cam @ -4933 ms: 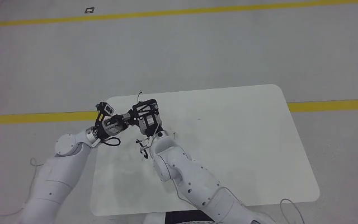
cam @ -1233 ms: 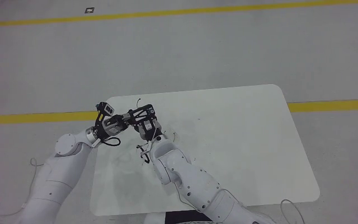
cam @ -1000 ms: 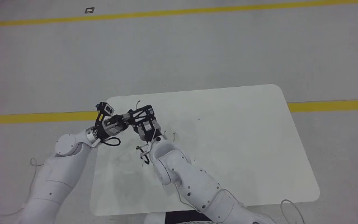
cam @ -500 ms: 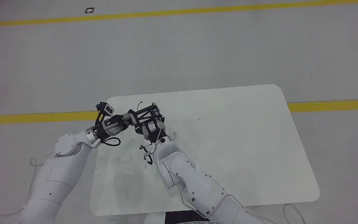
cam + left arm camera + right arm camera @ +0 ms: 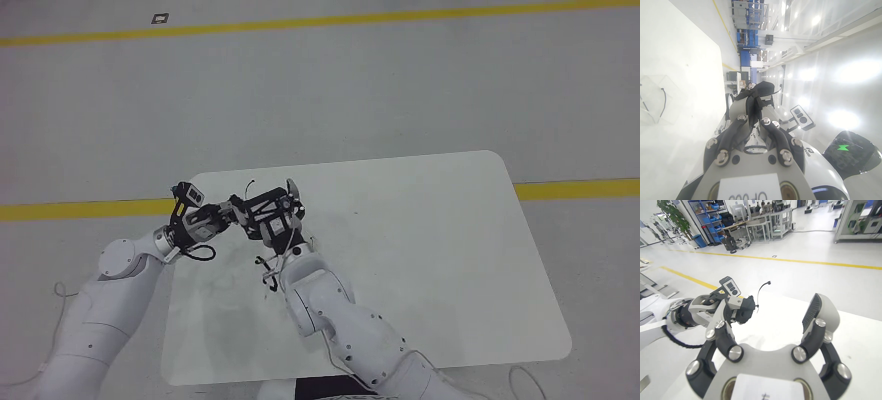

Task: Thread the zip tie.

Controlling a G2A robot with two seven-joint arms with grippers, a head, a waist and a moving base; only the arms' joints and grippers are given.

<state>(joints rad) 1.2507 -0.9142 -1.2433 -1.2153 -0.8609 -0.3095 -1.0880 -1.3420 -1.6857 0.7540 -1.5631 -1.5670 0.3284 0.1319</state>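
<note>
The zip tie (image 5: 758, 295) is a thin black strip that curves up out of my left gripper (image 5: 747, 309), its small head (image 5: 769, 282) at the free end. The left gripper is shut on it with black-padded fingertips (image 5: 761, 89), and the tail (image 5: 779, 90) pokes out past the tips. In the top view the zip tie (image 5: 248, 187) rises from the left gripper (image 5: 238, 209) over the table's left part. My right gripper (image 5: 770, 300) stands open just to the right of it, close to the tie but apart from it, with nothing between its ribbed fingers (image 5: 813, 309). From above, the right gripper (image 5: 278, 202) sits beside the left one.
The white table (image 5: 430, 250) stretches far to the right of both grippers. A clear container (image 5: 651, 113) with another black zip tie (image 5: 664, 101) inside lies on the table. A yellow floor line (image 5: 300, 22) runs beyond the far edge.
The right gripper has opened wider and shifted a little to the right, away from the left gripper. The left gripper has kept still with the zip tie.
</note>
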